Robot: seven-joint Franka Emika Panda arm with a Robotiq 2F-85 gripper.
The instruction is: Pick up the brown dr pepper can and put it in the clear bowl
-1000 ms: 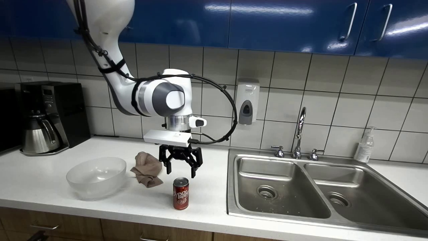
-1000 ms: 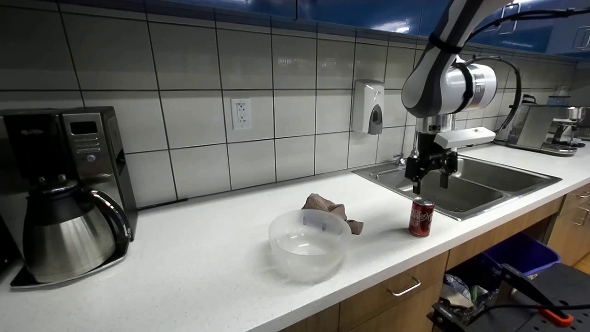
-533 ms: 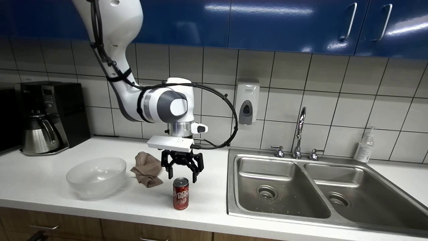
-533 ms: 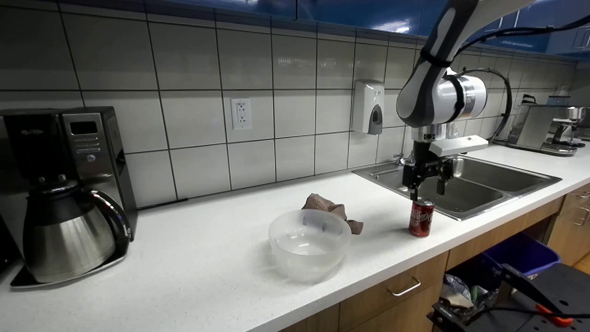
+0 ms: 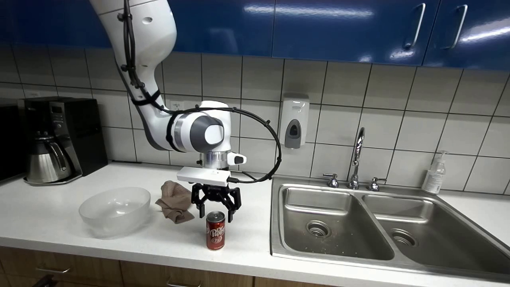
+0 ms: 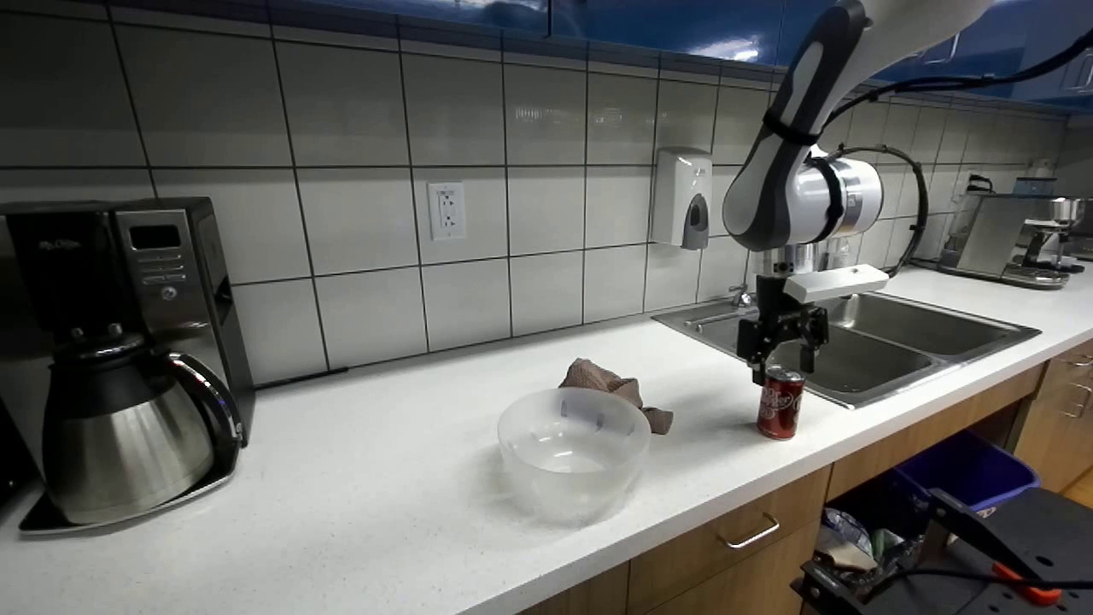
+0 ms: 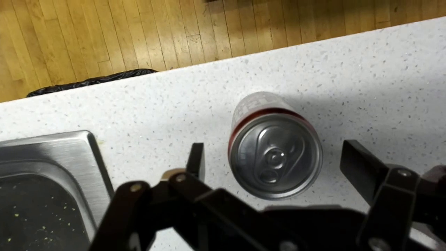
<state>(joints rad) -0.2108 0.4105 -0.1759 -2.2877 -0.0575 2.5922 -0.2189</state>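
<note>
Jaws spread wider than the can [image 5: 215, 236] and gripping nothing, we hold our gripper [image 5: 216, 216] over the lid [image 7: 277, 157], while in both exterior views the can stands upright on the counter [image 5: 249, 237], right of the bowl [image 5: 113, 225] and left of the sink [image 5: 377, 226].

In both exterior views, glare marks the blue cabinets [image 5: 350, 34]; the wall [image 5: 342, 123] is dimmer near them. Wrist view: the floor [image 7: 181, 35] reflects light; a soft shadow lies beside the can [image 7: 277, 155].
</note>
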